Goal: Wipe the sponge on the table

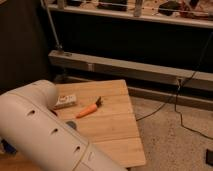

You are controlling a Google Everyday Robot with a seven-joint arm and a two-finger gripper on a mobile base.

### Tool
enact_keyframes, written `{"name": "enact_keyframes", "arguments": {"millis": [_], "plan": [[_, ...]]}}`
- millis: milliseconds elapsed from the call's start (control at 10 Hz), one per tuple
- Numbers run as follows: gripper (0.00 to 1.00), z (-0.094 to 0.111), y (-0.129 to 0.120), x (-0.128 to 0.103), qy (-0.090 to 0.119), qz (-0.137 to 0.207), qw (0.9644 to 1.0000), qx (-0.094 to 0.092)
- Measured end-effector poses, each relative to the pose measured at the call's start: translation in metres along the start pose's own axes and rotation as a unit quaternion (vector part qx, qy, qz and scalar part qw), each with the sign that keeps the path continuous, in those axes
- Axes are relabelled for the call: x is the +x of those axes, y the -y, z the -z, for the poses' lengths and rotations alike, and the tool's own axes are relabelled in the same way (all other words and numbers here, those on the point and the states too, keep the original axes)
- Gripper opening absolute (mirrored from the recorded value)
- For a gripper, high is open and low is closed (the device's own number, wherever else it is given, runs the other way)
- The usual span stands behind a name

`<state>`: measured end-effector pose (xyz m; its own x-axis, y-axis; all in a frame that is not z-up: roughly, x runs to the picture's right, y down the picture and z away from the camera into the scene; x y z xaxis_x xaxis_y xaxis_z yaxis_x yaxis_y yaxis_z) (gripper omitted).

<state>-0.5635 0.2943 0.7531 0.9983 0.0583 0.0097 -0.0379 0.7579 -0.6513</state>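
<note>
Here the gripper is out of view, somewhere past the big white arm [45,132] that fills the lower left, so I cannot tell if it is wide or narrow. Of the sponge [6,147] only a dark blue bit shows at the left edge, below the arm; its long axis cannot be told. On the table [117,130] lie a carrot [86,110] and a grey disc [71,124].

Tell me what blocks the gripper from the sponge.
Cannot tell. The gripper is out of view, no sponge shows, and the robot's white arm covers much of the table. A carrot toy lies in the open.
</note>
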Motion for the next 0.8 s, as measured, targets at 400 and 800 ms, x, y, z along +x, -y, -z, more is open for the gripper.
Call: {"name": "enact_keyframes", "arguments": {"millis": [400, 800], "plan": [[0.37, 0.007, -0.033, -0.023, 0.017, 0.042, 0.999, -0.005], [0.37, -0.008, -0.071, -0.015, 0.012, 0.061, 0.9975, -0.034]]}}
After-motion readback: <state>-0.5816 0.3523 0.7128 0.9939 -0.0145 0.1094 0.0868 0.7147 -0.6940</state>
